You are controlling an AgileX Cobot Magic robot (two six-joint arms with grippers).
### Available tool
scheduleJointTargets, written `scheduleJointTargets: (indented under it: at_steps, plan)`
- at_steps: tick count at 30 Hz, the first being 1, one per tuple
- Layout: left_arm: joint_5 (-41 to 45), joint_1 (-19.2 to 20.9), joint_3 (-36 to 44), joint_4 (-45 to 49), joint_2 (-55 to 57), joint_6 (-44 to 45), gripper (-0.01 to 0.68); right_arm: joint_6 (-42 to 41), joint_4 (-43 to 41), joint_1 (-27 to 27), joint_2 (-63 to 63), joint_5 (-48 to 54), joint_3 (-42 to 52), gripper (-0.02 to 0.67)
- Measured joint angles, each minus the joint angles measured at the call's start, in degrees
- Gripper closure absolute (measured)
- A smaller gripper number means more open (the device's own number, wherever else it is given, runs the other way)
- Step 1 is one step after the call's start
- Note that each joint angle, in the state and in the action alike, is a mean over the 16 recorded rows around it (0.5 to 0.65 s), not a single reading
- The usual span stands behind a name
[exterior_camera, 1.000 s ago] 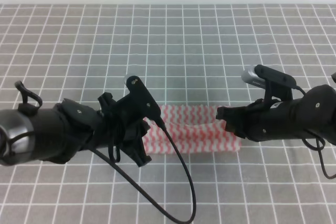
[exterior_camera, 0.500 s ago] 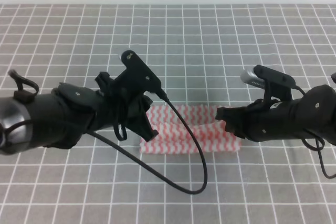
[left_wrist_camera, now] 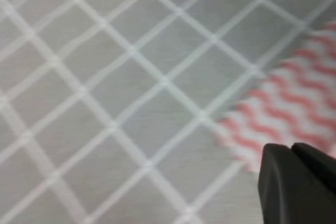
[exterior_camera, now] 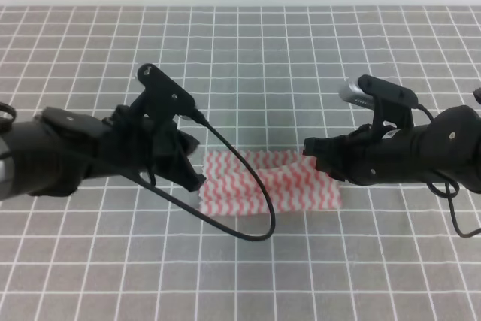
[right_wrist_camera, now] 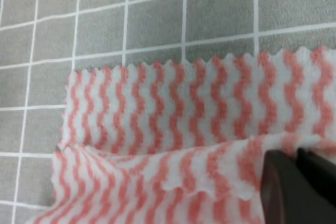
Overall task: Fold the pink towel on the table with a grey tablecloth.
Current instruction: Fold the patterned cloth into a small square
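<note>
On the grey-clothed desk (exterior_camera: 248,65), mid-field, the pink towel (exterior_camera: 289,189) lies folded into a narrow band, upper layer rumpled. Left gripper (exterior_camera: 194,178) sits at its left end, jaws closed, apparently off the cloth. Right gripper (exterior_camera: 312,162) at right end; jaws closed, grasp on towel uncertain.

Even bright light; left-wrist view blurred

Lab-like gridded tablecloth (exterior_camera: 301,50) tabletop
</note>
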Motion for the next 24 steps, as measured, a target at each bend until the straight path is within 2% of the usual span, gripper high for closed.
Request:
scheduleJointTargets:
  at_steps: [11, 16, 24]
  plan:
    - [11.76, 3.00, -1.02, 0.57, 1.12, -5.16, 0.535, -0.93, -0.09, 0.01, 0.43, 1.06, -0.57, 0.664]
    - [17.11, 4.17, -3.83, 4.56, 3.18, -12.65, 0.480, -1.35, -0.05, 0.01, 0.47, 1.38, -0.57, 0.664]
    - [26.47, 6.54, -9.56, 15.32, 7.39, -27.79, 0.467, -1.50, -0.07, 0.01, 0.47, 1.93, -0.57, 0.664]
